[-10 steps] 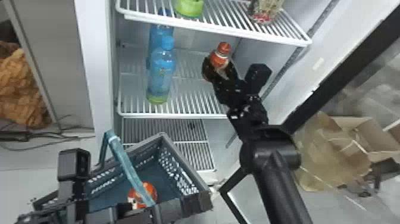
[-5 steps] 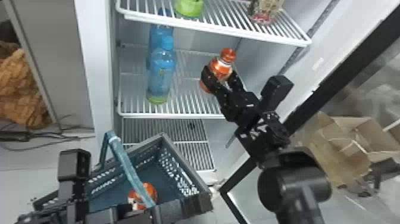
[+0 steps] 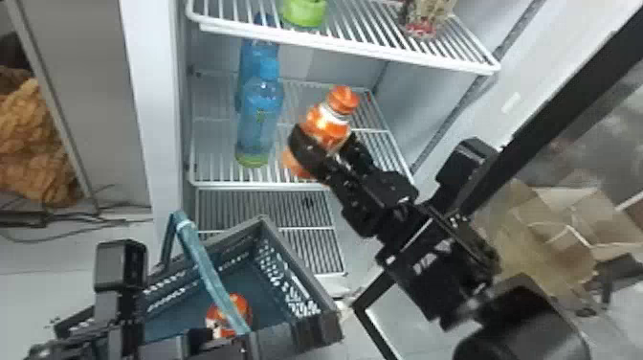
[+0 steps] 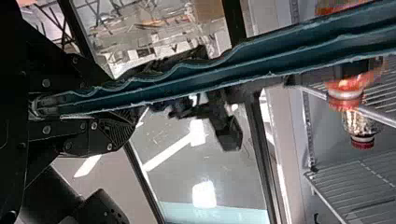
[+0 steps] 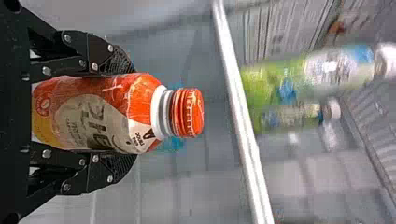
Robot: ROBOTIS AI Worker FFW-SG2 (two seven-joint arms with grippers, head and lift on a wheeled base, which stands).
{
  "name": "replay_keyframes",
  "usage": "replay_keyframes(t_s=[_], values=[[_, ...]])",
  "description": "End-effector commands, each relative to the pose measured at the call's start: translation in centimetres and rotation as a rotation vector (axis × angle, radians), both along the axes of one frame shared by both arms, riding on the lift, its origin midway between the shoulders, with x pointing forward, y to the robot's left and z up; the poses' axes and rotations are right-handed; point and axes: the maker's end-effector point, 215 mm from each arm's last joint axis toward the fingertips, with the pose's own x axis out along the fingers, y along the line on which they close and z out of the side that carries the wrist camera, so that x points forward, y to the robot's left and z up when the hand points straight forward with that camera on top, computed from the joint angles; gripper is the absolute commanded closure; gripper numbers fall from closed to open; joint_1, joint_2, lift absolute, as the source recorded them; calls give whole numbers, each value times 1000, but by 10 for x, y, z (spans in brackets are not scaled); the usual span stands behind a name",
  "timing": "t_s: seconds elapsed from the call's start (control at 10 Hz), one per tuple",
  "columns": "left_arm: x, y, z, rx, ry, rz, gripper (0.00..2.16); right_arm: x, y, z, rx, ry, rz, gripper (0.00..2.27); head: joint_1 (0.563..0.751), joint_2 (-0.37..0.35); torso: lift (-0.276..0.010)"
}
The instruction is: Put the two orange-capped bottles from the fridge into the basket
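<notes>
1. Held orange-capped bottle [image 5: 102, 114] is tilting by the fridge's middle shelf [image 3: 225, 184]; right claw [image 5: 123, 114] is gripping its body, a loose pinch could be causing a slip
2. Blue bottle [image 3: 260, 112] is standing near, a sideways swing could be knocking it
3. Second bottle [image 3: 241, 309] is lying in basket [image 3: 325, 328], a high drop could be banging it
4. Left claw [image 4: 123, 100] is holding the handle [image 4: 196, 81], which is crossing the opening and could be snagging the bottle

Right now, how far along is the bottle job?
About half done, it seems: one orange bottle is in the basket. The second orange-capped bottle is in hand, clamped by the right end effector up by the fridge shelf. Left to do: bring it over the basket and release it.
</notes>
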Motion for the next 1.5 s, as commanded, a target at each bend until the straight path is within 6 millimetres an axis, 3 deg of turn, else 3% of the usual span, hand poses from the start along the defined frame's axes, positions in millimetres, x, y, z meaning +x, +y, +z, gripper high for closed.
replay_keyframes(t_s=[0.0, 0.3, 0.7, 1.0, 1.2, 1.4], values=[[-1, 0, -1, 4, -2, -5, 1150, -33, 31, -1, 40, 74, 88, 700, 695, -350, -235], [0, 0, -1, 4, -2, -3, 1150, -76, 34, -4, 3, 182, 106, 700, 695, -350, -235], [0, -1, 1, 6, -11, -9, 1150, -127, 14, -42, -205, 414, 117, 700, 695, -350, -235], [1, -1, 1, 6, -14, -9, 1150, -122, 10, -57, -214, 447, 117, 700, 695, -350, -235], [0, -1, 1, 6, -11, -9, 1150, -117, 21, -66, -189, 464, 155, 700, 695, -350, -235], [1, -1, 1, 6, -12, -7, 1150, -125, 38, -70, -148, 489, 207, 700, 695, -350, -235]])
